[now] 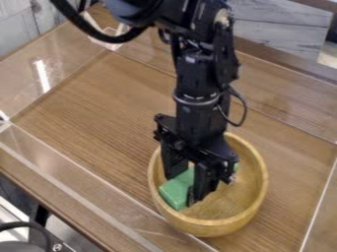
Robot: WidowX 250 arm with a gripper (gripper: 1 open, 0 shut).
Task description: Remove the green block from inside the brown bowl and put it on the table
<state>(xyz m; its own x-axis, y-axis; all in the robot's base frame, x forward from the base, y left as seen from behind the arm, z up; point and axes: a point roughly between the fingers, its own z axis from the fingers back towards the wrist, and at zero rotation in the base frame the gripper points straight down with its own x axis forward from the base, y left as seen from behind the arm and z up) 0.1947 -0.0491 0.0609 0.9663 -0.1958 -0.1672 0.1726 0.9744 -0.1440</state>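
The brown bowl (250, 199) sits near the front right of the table (105, 108). The black arm reaches steeply down into it. My gripper (198, 193) is shut on the green block (175, 187), which hangs tilted over the bowl's left inner side, its lower end close to the rim. Black fingers (211, 183) cover the block's right part. Whether the block still touches the bowl's wall I cannot tell.
Low clear plastic walls (53, 162) edge the tabletop on the left and front. Bare wood lies to the left of and behind the bowl. A grey surface and a dark object (326, 54) lie beyond the far right wall.
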